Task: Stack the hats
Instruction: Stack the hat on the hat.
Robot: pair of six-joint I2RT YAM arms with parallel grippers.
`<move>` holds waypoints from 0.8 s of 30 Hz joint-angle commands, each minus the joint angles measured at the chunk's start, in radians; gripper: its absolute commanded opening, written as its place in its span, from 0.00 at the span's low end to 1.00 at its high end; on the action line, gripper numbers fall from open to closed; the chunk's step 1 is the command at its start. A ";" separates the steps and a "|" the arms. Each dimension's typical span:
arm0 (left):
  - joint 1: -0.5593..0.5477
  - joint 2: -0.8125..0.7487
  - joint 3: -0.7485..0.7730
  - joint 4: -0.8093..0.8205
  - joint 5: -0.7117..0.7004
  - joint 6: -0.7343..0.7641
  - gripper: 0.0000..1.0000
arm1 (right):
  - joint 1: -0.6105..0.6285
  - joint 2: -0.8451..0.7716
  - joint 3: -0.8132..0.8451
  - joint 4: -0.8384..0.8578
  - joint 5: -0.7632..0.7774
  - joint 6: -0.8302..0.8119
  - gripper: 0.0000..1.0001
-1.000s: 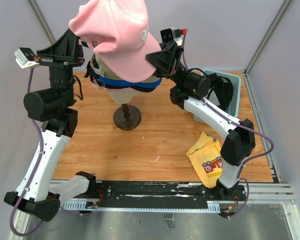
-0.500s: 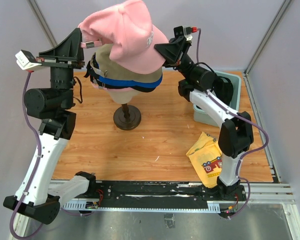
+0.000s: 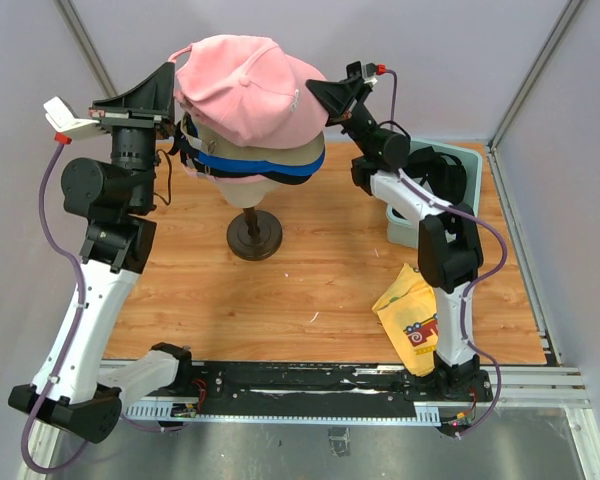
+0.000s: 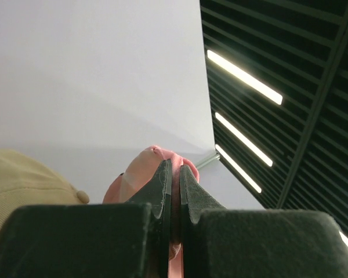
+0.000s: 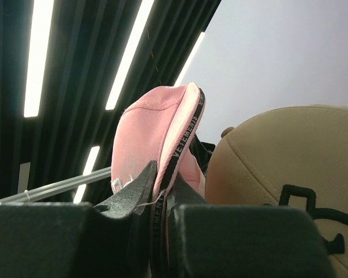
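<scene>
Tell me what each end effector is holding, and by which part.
Both hold the pink cap by its rim. The left end effector pinches the fabric edge on its side, and the right end effector clamps the lettered inner band opposite.

The hats [image 3: 250, 110] hide most of the mannequin head [image 3: 246, 190]; the right arm [image 3: 410, 205] covers part of the bin [image 3: 475, 195].

A wooden counter [image 3: 310, 285] is enclosed by pale lilac walls [image 3: 450, 70]. Above, a dark slatted ceiling [image 4: 290, 52] is lit by long white light strips [image 4: 244, 76].
</scene>
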 commanded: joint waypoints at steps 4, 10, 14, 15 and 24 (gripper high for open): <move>0.009 0.038 0.083 -0.049 -0.041 0.062 0.01 | -0.043 0.028 0.085 0.018 0.060 0.389 0.06; 0.009 0.052 0.096 -0.128 -0.080 0.093 0.01 | -0.058 0.050 0.092 -0.042 0.057 0.403 0.08; 0.009 0.053 0.099 -0.173 -0.107 0.126 0.00 | -0.058 0.076 0.112 -0.082 0.054 0.412 0.09; 0.008 0.054 0.097 -0.181 -0.113 0.136 0.01 | -0.058 0.082 0.116 -0.093 0.055 0.414 0.09; 0.010 0.051 0.073 -0.231 -0.148 0.210 0.00 | -0.058 0.137 0.183 -0.171 0.071 0.418 0.14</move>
